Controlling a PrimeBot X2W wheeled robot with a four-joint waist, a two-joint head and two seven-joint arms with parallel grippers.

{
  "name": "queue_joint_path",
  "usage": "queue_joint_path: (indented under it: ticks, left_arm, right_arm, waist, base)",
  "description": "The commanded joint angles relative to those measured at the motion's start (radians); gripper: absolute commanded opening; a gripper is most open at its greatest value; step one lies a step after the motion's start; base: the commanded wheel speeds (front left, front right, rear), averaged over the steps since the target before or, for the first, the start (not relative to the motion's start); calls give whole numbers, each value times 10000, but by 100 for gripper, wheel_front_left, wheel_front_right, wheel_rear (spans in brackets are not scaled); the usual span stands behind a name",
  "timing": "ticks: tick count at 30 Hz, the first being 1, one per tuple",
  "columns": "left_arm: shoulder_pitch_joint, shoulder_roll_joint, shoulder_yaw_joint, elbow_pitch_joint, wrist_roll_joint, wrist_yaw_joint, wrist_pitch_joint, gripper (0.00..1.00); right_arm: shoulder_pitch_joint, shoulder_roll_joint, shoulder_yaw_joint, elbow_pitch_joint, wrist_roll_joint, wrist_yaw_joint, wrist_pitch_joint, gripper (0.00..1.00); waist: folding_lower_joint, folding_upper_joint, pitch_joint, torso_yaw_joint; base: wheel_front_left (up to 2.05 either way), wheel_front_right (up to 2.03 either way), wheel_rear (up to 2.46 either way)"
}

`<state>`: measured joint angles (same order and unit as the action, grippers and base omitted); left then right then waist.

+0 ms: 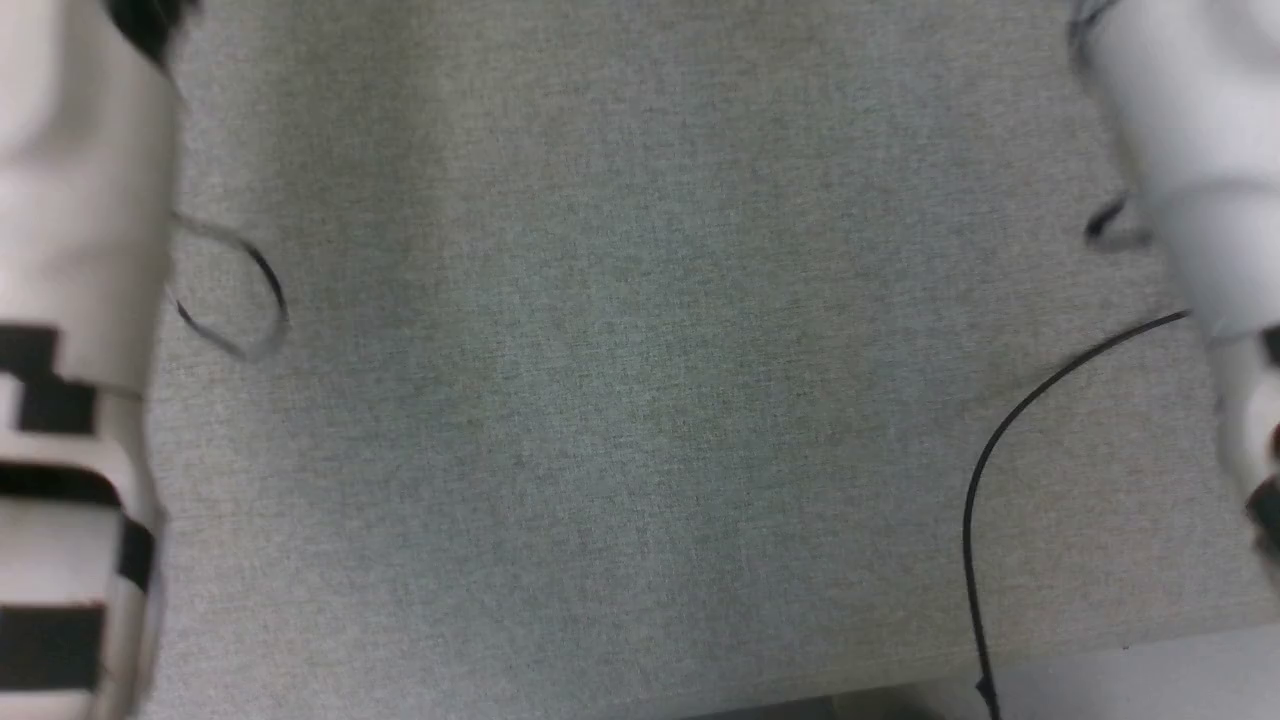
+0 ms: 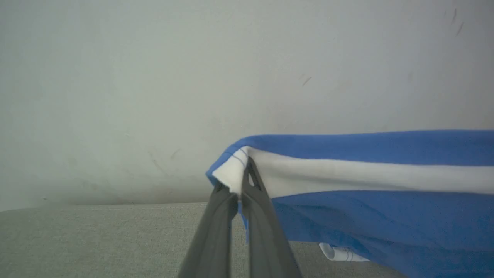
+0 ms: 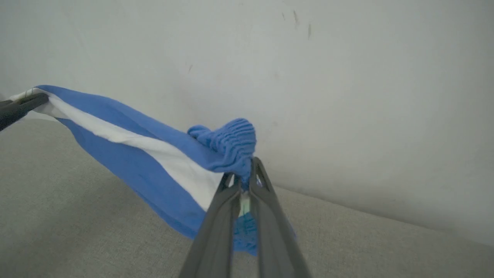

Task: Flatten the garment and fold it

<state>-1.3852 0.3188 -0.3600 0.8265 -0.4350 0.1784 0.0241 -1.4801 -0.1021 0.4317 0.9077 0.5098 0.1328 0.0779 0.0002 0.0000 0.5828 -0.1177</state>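
Thin blue garment (image 2: 366,216) taut, out of head view; hem corner clenched in left gripper (image 2: 238,191), bunched ribbed waistband in right gripper (image 3: 244,184).

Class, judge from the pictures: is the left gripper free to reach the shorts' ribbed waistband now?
Probably not. The left gripper is shut on a striped corner of the shorts, while the waistband is at the far end, pinched by the right gripper. It would need to let go first.

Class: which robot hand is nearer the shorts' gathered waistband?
Right. The right hand clamps the waistband itself; the left hand pinches the shorts' white-striped hem, at the opposite end.
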Motion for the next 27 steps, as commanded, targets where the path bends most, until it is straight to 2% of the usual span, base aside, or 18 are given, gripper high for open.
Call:
queue_joint_path:
  ticks: [1, 6, 10, 11, 15, 21, 27]
  left_arm:
    - [705, -84, 29, 202, -119, 4, -365, 0]
    - [2570, -265, -28, 329, -381, -148, -1011, 0]
    - [4200, -220, 5, -105, -564, -3, -1353, 0]
    - [4200, -220, 5, -105, -564, -3, -1353, 0]
    - [6010, 86, -34, -1212, -644, 226, -1378, 0]
    - [9357, 969, 9, -4371, -808, 1122, -450, 0]
    - [12797, 1952, 345, -8179, -940, 2727, 916, 0]
  right_arm:
    - [660, 7, 304, 177, 172, -21, -231, 0]
    - [2403, -129, 1126, 111, 644, -21, -783, 0]
    - [3879, -398, 1636, -369, 1005, -21, -1116, 0]
    - [3879, -398, 1636, -369, 1005, -21, -1116, 0]
    - [5333, -696, 2105, -1265, 1176, -21, -1133, 0]
    - [7698, -1374, 2230, -3345, 1043, -21, -690, 0]
    - [10605, -1702, 920, -5983, 132, -21, 466, 0]
  waist:
    - [-2, 0, -499, 156]
    - [-2, 0, -1436, 376]
    - [-2, 0, -2218, 456]
    - [-2, 0, -2218, 456]
    - [-2, 0, -2972, 458]
    - [-2, 0, -4041, 486]
    - [-2, 0, -4735, 659]
  base:
    - [0, 0, 0]
    - [0, 0, 0]
    - [0, 0, 0]
    - [0, 0, 0]
    - [0, 0, 0]
    - [0, 0, 0]
    - [0, 0, 0]
